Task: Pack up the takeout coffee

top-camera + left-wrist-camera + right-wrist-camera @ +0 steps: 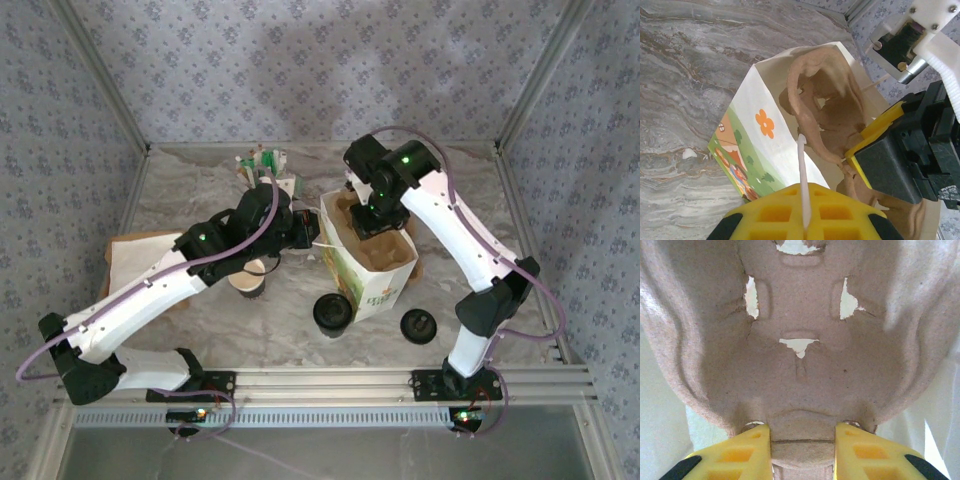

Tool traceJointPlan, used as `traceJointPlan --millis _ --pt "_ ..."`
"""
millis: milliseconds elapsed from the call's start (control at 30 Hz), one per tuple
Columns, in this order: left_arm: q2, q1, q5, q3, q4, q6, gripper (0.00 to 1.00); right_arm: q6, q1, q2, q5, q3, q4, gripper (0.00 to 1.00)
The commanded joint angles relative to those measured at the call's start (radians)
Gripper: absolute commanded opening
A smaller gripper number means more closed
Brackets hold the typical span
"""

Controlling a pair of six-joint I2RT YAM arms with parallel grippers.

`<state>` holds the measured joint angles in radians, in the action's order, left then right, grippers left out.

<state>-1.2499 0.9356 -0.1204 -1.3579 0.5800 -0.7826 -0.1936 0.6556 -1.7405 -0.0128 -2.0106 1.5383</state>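
- gripping seen on both arms; all positions are given relative to the white paper bag [378,285] with a printed flower-and-house picture, which stands open-mouthed on the grey marbled table [280,335].
- left gripper [804,197]: at the bag's left rim, yellow fingers closed tight on the thin white handle strip [801,165] that runs up from that rim.
- right gripper [802,447]: over the bag's far side, reaching down into its mouth. its yellow fingers are clamped on either side of the narrow bridge in the middle of the brown moulded-pulp cup carrier [800,385].
- the carrier sits within the bag's open mouth, brown against the white walls. cut-outs in it show white behind.
- takeout coffee [332,313], a small dark paper cup under a round black plastic lid: upright on the table, outside the bag, just beside its near-left corner and apart from both grippers.
- open dark paper cup [250,282] with a cream inside: left of the bag, partly under the left arm.
- round black item [418,325]: off the bag's near-right corner, apart from it. cannot tell whether it is a loose lid or a lidded cup.
- small white-and-green cluster [265,165]: behind the bag, to its left. too small to identify.
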Motion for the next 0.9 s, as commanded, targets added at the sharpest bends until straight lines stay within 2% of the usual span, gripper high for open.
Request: traceJointPlan --millis 0,300,867 --pt "0.022 -0.007 -0.02 0.008 0.007 0.009 0.06 0.003 0.004 -0.007 -0.017 -0.013 0.025 0.32" --pt "0.028 -0.007 -0.024 0.015 0.004 0.008 0.06 -0.007 0.018 -0.027 -0.068 0.009 0.028 0.32" --pt "0.035 -0.007 -0.024 0.029 -0.003 0.001 0.06 -0.004 0.052 -0.044 -0.046 0.077 -0.004 0.31"
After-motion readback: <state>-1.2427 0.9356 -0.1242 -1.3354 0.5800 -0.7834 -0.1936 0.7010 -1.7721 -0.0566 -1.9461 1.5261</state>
